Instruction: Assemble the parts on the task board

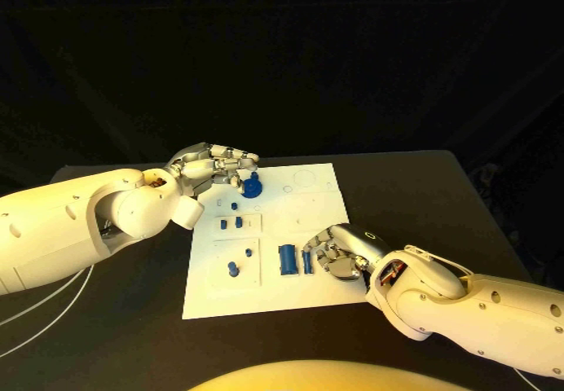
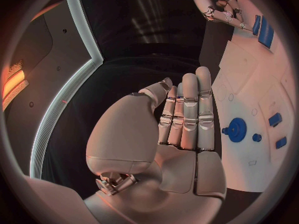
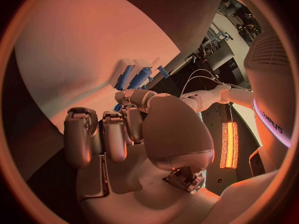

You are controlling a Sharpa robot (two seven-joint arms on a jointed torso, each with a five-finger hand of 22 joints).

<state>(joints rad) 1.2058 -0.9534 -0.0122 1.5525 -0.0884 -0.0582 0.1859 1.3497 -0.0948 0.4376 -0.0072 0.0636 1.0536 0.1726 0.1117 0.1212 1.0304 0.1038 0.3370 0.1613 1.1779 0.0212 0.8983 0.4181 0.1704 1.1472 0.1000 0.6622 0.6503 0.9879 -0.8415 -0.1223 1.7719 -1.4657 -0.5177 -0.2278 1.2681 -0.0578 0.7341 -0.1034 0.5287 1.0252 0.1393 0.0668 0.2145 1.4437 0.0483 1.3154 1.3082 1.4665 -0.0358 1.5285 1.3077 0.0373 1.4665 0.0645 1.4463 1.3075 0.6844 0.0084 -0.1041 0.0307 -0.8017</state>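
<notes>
White, the task board (image 1: 270,285) lies in the middle of the black surface (image 1: 411,183), carrying small blue parts at several stages. A blue gear (image 1: 252,187) stands near the board's far edge with a small blue peg (image 1: 288,188) just beside it, and these look seated; two short pieces (image 1: 231,221) sit in a recess further in, two more (image 1: 240,265) lie in the next recess, and a blue cylinder (image 1: 286,259) with a slimmer blue bar (image 1: 306,261) beside it lies near the right hand (image 1: 341,254). By my judgement the job is only partly done: the far end seems filled, while the loose cylinder, bar and some small pieces are left to place, and circular outlines at the far right corner look unfilled. The left hand (image 2: 181,129) hovers just beside the gear, fingers (image 2: 193,109) straight and pressed together, holding nothing. The right hand's fingers (image 3: 102,134) are curled just to the right of the bar and cylinder, holding neither. Open room lies on the board's near half and on the dark surface to the right; the gear sits close to the far edge, so the left hand has little margin there.
</notes>
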